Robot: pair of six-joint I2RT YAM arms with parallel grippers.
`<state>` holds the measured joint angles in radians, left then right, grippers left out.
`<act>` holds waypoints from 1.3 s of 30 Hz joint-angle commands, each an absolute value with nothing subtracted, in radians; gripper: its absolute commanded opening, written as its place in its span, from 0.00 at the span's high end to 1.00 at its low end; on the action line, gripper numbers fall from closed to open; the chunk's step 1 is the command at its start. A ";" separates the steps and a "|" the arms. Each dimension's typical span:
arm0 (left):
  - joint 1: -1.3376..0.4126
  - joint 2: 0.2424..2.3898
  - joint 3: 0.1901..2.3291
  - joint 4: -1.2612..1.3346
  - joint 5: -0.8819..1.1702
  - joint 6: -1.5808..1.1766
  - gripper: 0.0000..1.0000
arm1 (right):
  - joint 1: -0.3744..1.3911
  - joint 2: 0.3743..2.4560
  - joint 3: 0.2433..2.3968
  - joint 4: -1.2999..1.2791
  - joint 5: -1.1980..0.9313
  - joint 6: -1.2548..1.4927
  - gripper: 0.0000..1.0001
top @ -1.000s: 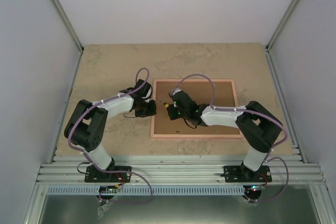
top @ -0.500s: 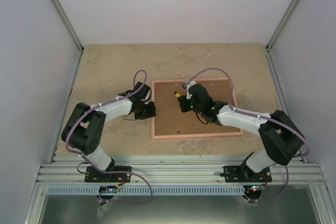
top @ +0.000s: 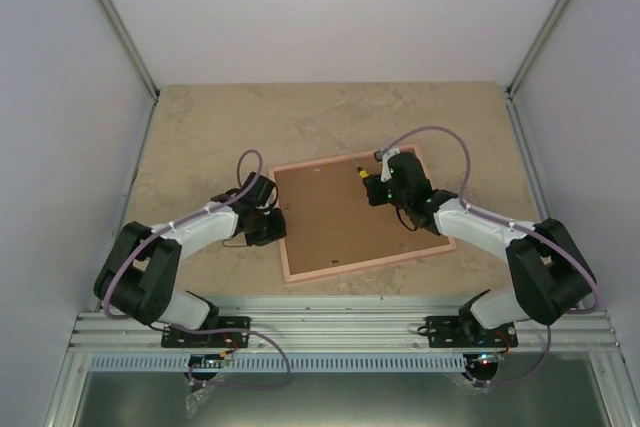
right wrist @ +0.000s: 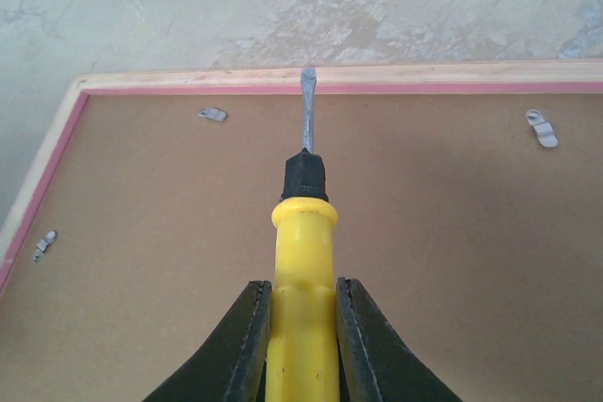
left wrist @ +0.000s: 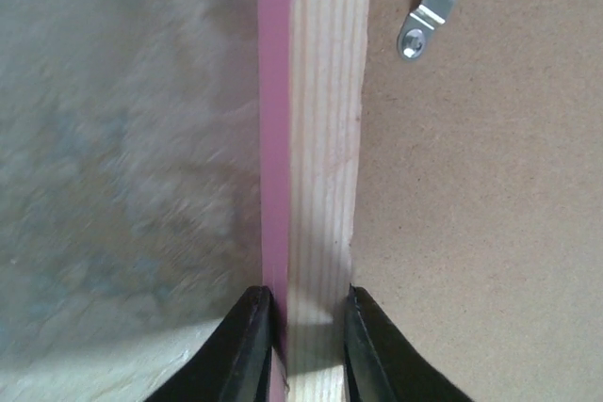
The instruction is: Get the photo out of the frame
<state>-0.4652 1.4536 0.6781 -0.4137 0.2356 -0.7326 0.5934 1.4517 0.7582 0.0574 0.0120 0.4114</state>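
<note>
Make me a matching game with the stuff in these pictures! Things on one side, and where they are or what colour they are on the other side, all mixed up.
Things:
1. screwdriver
2. frame
3. metal clip
4. backing board

Clues:
A. plain brown, lying inside the wooden rails
B. its rail pinched by the left gripper
C. small and silver, on the brown board
D. yellow handle held in the right gripper

Pairs: 1-D, 2-B, 3-C, 4-A
</note>
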 commanded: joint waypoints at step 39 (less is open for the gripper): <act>-0.261 1.310 0.883 -0.503 -0.021 -0.411 0.06 | -0.096 1.552 0.775 0.059 0.179 0.241 1.00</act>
